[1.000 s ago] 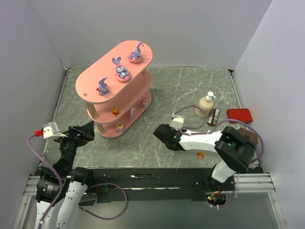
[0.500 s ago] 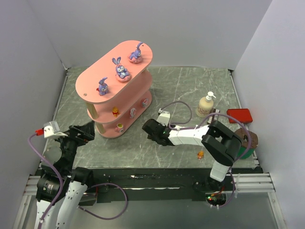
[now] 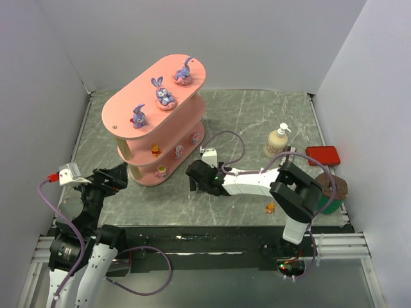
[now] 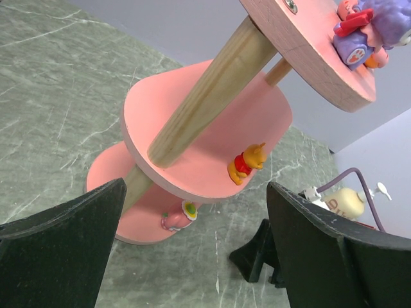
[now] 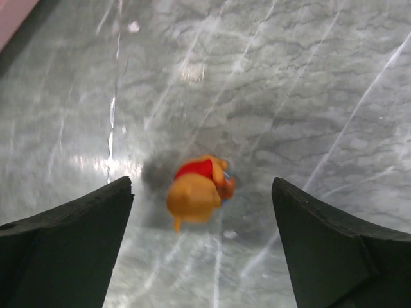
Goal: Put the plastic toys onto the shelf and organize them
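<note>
The shelf [image 3: 157, 122] stands at the back left, with salmon-pink oval boards on wooden posts. Three purple bunnies [image 3: 164, 95] sit on its top board, and small toys on the lower boards [image 3: 155, 151], among them an orange bear [image 4: 246, 164] and a pink-and-white one [image 4: 179, 217]. My right gripper [image 3: 192, 177] is open, low over the table by the shelf's foot. Between its spread fingers [image 5: 70, 247] an orange bear toy in a red shirt [image 5: 192, 196] shows blurred, touching neither finger. Another tiny orange toy [image 3: 270, 208] lies by the right arm. My left gripper [image 3: 110, 177] hangs open left of the shelf.
A cream pump bottle [image 3: 277, 141], a small brown item [image 3: 289, 156] and a flat red box [image 3: 322, 154] stand at the right. Grey walls close in the marble table [image 3: 257, 115] on three sides. The right gripper's dark finger [image 4: 257, 253] shows in the left wrist view.
My right arm has reached left across the table to the shelf's foot, and its jaws have spread wide around the orange bear. The left arm has not moved.
</note>
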`<state>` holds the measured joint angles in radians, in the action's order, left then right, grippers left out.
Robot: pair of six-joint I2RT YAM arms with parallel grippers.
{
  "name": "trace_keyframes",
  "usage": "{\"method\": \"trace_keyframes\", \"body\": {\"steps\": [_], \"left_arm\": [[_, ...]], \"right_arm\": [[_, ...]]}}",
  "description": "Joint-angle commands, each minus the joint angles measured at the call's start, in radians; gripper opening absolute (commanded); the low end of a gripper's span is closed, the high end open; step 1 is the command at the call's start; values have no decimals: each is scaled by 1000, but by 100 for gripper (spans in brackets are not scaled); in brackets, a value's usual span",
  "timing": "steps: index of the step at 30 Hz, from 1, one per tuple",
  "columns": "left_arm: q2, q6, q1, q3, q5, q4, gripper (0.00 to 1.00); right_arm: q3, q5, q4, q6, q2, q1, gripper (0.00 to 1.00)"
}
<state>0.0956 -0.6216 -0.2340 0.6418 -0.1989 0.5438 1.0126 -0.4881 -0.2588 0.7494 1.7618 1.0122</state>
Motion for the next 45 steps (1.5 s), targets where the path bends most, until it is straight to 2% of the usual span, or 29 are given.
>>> {"method": "trace_keyframes", "body": {"steps": [1,5,6,8,22,30,45], "left_arm": [[9,2,5,21,7,-19,96],[9,0,5,21,6,-19,96],[9,0,5,21,7,-19,97],[7,2,5,21,9,-21,97],[10,3,5,19,13,-22,96],[10,5,7,19,16,-22,96],[12,5,5,19,18,-24,96]], "right_arm": [[-72,40,151,-223,-102,-4,99],[-150,212,282,-413,-148,-37,99],[-170,294,308,-448,-153,-40,98],[-183,344,319,-513,-139,-52,97],[-281,375,438,-685,-61,-135,80],[-364,509,555,-804,-79,-155,75],[-451,582,661,-799,-133,-182,57]]}}
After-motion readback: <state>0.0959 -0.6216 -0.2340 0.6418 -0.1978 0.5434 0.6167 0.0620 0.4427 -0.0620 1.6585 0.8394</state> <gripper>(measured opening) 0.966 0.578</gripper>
